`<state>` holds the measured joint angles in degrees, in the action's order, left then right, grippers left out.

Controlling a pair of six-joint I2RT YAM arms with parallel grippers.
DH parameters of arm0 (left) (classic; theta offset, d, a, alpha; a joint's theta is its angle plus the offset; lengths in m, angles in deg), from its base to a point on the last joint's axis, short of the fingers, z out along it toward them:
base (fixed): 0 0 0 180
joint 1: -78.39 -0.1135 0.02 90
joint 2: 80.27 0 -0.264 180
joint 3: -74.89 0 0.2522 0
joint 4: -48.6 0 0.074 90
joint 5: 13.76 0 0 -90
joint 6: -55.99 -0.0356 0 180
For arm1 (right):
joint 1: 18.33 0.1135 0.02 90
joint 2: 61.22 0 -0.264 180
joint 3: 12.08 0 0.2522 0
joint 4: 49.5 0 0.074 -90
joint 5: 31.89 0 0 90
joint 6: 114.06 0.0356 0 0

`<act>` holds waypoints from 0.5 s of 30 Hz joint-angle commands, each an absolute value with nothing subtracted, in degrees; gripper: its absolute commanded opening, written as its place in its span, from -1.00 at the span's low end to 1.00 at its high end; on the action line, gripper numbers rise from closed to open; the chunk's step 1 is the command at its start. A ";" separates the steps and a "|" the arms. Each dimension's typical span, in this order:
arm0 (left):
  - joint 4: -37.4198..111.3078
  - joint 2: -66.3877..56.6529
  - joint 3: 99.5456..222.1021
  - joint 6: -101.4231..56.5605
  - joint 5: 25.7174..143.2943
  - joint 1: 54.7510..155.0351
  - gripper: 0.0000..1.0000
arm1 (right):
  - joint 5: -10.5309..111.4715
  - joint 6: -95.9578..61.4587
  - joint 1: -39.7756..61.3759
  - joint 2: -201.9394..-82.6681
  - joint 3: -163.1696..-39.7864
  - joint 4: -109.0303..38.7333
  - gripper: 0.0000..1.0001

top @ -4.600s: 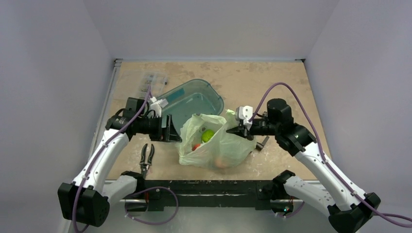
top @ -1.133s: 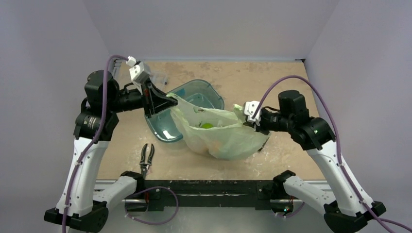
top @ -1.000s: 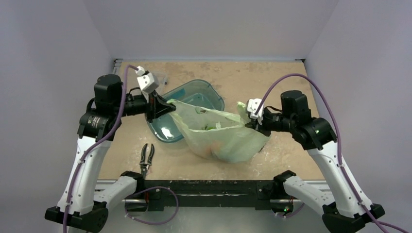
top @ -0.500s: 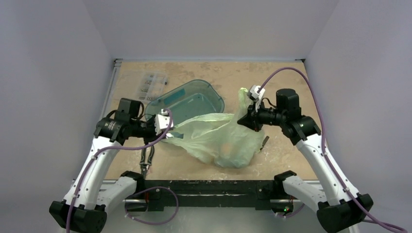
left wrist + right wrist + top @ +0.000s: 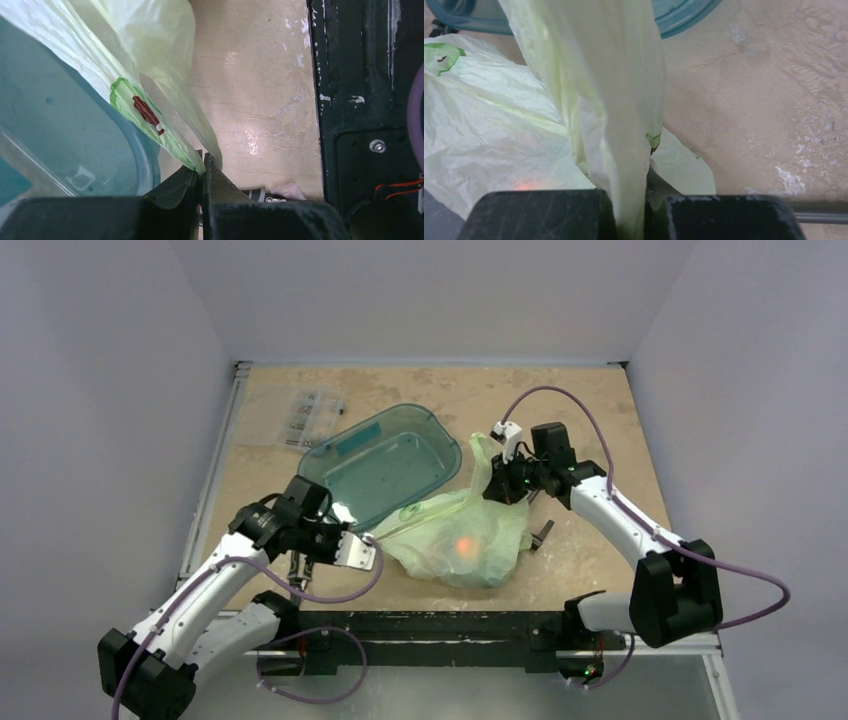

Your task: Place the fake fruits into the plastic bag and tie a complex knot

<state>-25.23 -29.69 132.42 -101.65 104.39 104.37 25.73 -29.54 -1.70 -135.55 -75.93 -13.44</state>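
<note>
So the fruit part looked pretty much done: the thin, crinkly pale green plastic bag point(image 5: 430, 550) was found lying on the tan table point(image 5: 560, 420), just in front of the translucent teal plastic tub point(image 5: 380, 462), with an orange-red fruit point(image 5: 465, 543) glowing through the film. The other fruits couldn't really be made out, so they were probably bundled inside too. One stretched handle was pinched tight in the left gripper point(image 5: 202, 162), the other in the right gripper point(image 5: 634, 205). No knot had been tied, so all the tying was left.
</note>
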 commanded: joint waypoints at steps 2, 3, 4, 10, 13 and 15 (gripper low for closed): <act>-25.76 -27.42 127.62 -109.50 96.58 111.19 -1.00 | 36.79 -33.96 -1.66 -138.47 -75.38 -16.87 -1.00; -25.40 -27.44 126.56 -110.34 95.17 112.21 -1.00 | 37.14 -34.47 -1.63 -139.05 -75.38 -16.59 -1.00; -25.15 -27.56 125.90 -110.87 94.75 112.82 -1.00 | 36.69 -35.19 -1.63 -139.39 -75.56 -16.11 -1.00; -33.70 -26.09 143.28 -98.83 102.22 112.80 -0.91 | 24.17 -42.72 -1.71 -132.79 -80.81 -9.48 -1.00; -41.72 -22.21 158.56 -90.57 114.34 109.68 -0.01 | 16.45 -49.11 -1.56 -128.41 -83.95 -4.19 -1.00; -42.95 -20.38 166.72 -84.87 123.63 106.46 0.43 | 13.00 -51.58 -1.48 -127.02 -85.07 -2.52 -1.00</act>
